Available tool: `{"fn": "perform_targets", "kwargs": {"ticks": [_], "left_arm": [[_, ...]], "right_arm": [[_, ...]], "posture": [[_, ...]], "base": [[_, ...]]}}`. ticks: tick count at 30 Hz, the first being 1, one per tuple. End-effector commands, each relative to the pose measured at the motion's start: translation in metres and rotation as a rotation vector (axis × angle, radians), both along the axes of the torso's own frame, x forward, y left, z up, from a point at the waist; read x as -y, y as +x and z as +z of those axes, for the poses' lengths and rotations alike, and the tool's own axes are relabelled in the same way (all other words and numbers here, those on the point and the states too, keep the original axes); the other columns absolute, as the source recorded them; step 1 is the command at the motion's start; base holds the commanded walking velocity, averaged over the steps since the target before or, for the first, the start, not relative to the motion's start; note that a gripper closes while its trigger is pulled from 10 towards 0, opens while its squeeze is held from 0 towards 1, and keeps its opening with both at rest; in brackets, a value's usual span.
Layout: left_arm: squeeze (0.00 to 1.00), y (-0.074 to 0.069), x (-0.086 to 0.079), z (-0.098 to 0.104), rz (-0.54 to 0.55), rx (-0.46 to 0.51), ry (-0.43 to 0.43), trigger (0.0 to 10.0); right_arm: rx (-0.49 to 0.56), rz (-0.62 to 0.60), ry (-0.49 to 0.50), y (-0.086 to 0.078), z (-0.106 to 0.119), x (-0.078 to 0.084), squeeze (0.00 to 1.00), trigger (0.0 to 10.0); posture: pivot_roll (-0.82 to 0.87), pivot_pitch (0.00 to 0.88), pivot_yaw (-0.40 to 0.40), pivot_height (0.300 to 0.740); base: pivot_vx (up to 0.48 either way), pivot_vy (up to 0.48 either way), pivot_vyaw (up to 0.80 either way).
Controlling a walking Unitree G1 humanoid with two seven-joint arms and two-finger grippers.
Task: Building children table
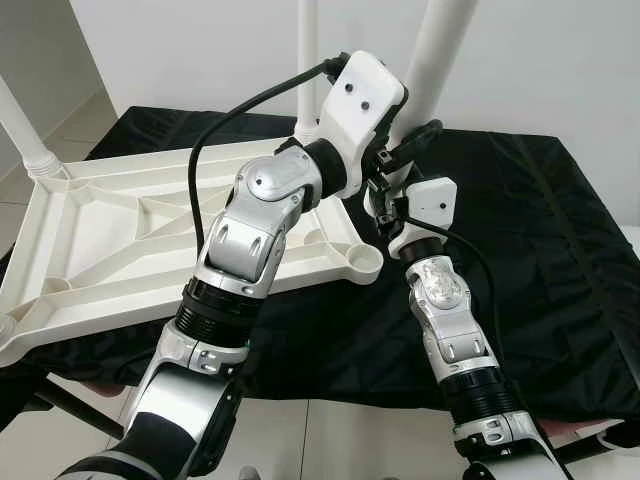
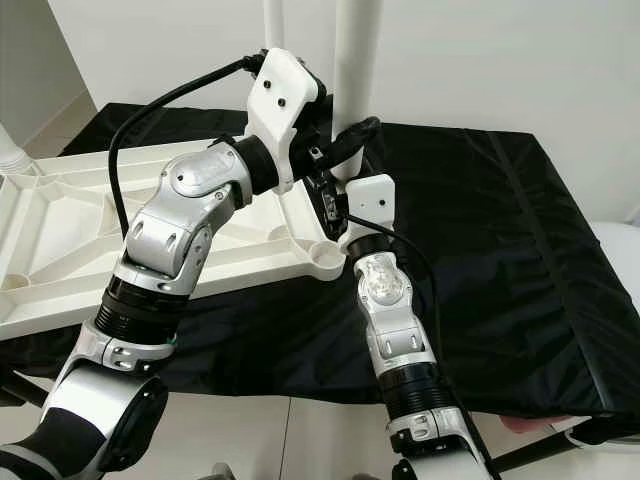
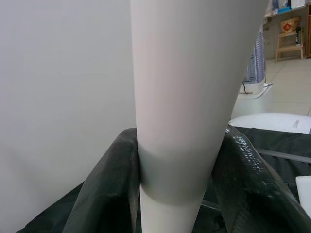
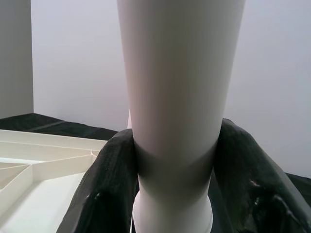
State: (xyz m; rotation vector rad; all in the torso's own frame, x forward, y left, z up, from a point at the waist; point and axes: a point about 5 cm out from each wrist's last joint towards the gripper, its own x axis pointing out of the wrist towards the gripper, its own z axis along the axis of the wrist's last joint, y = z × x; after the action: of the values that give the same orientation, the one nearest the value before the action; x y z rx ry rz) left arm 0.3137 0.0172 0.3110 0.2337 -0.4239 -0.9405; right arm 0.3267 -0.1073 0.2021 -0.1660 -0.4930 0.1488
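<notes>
Both grippers clasp one white leg [image 1: 437, 50], upper centre of the head views: the left gripper [image 3: 177, 194] and the right gripper [image 4: 172, 194] each have their black fingers closed round it. The leg is held beside the near right corner of the upturned top [image 1: 120, 230], centre left on the black cloth [image 1: 540, 220]. Judged best: keep it plumb, twisting and pressing evenly into its socket. The right wrist view shows the leg's collar [image 4: 172, 218] at the base, hidden behind the arms in the head views.

table legs [image 1: 440, 45]: 3 | tabletop [image 1: 110, 230]: 1 | black cloth [image 1: 560, 250]: 1
</notes>
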Motion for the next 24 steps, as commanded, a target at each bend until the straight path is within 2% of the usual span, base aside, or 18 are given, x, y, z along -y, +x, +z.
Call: {"fn": "perform_targets", "kwargs": {"ticks": [1,2,7,8,24], "left_arm": [[0.00,0.0012,-0.0029,0.0026,0.090,0.013,-0.037,10.0],[0.00,0.0013,-0.0031,0.0028,0.090,0.014,-0.036,10.0],[0.00,0.0014,-0.0032,0.0031,0.091,0.016,-0.036,10.0],[0.00,0.0013,-0.0030,0.0033,0.090,0.017,-0.036,10.0],[0.00,-0.0004,-0.0018,0.0047,0.085,0.025,-0.036,10.0]], "right_arm": [[0.022,0.010,-0.005,0.0015,0.0042,-0.0006,0.00,10.0],[0.022,0.015,-0.001,0.0017,0.0041,-0.0007,1.00,10.0],[0.027,0.008,-0.001,0.0018,0.0045,-0.0002,1.00,10.0],[0.033,0.003,-0.009,0.0019,0.0051,-0.0001,0.00,10.0],[0.035,0.001,-0.023,0.0056,0.0036,0.0010,0.00,10.0]], "posture": [[-0.02,0.000,0.015,0.740],[-0.02,0.000,0.015,0.740],[-0.02,0.000,0.016,0.740],[-0.02,0.000,0.016,0.740],[-0.02,0.000,0.014,0.740]], "base": [[0.000,0.000,0.00],[0.000,0.000,0.00],[0.000,0.000,0.00],[0.000,0.000,0.00],[0.000,0.000,0.00]]}}
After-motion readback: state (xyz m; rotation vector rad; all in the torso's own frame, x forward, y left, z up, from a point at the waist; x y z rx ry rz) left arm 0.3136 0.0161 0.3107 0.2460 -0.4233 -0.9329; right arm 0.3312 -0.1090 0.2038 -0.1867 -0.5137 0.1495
